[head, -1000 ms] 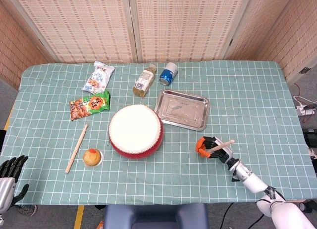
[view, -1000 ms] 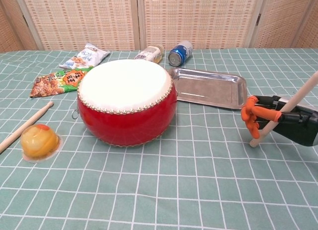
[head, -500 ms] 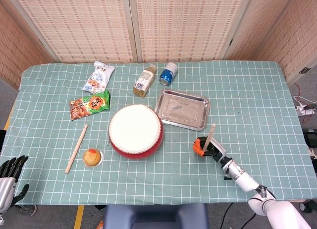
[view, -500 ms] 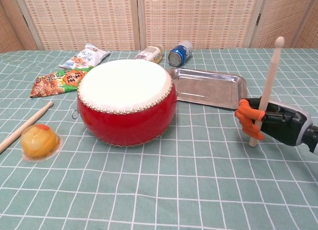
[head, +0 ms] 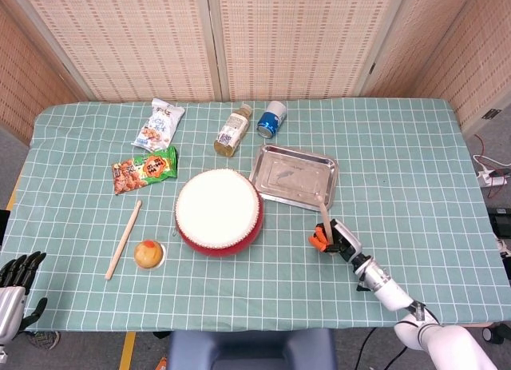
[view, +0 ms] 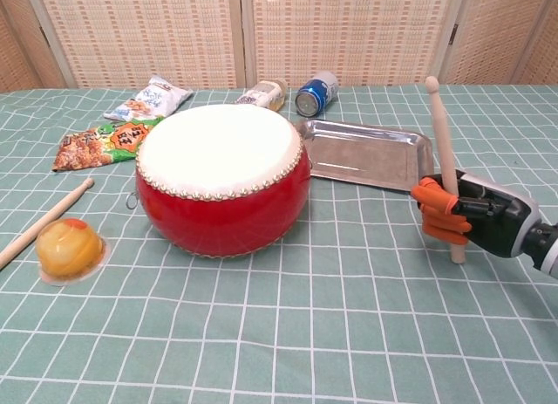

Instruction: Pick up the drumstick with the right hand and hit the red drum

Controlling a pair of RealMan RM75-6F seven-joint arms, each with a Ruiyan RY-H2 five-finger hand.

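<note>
Right robot hand: black with orange fingertips, right of the round red drum with a white skin, gripped the pale wooden drumstick.
Drumstick axis: near upright, tip up, leaning slightly toward the drum.
Left robot hand: head view only, off the desk's corner, fingers spread, holding nothing.
Labels: unreadable.
</note>
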